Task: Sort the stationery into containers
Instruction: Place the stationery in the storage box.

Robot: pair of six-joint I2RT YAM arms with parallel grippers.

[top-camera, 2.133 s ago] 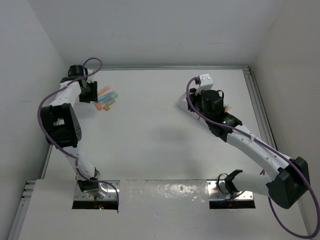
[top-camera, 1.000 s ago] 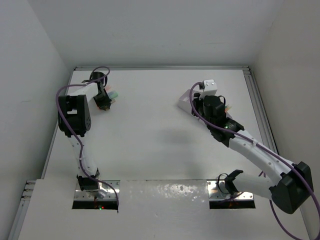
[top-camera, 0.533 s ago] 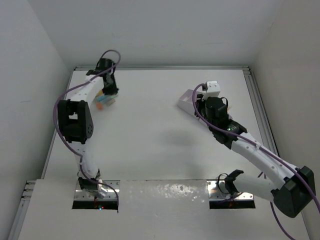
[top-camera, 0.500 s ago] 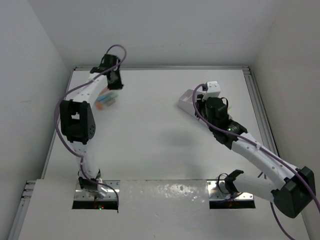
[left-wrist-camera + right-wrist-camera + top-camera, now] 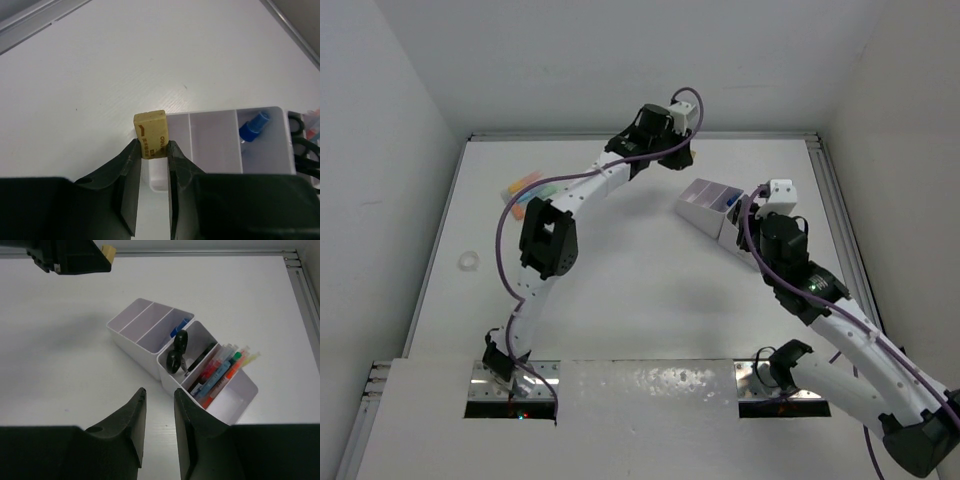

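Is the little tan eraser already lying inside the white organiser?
No, the eraser is pinched between the fingers of the left gripper, not resting in any compartment of the organiser.

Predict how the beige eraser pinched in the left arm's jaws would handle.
The eraser is probably light: a narrow pinch holds it. Its flat faces suggest it won't roll. Likely grippy rubber: only its lower end is pinched.

Our left arm [image 5: 582,187] stretches far across toward the back, and our left gripper [image 5: 151,148] pinches a tan eraser [image 5: 151,131] at its fingertips. Our right arm [image 5: 820,300] reaches forward, our right gripper [image 5: 159,396] slightly parted, holding nothing.
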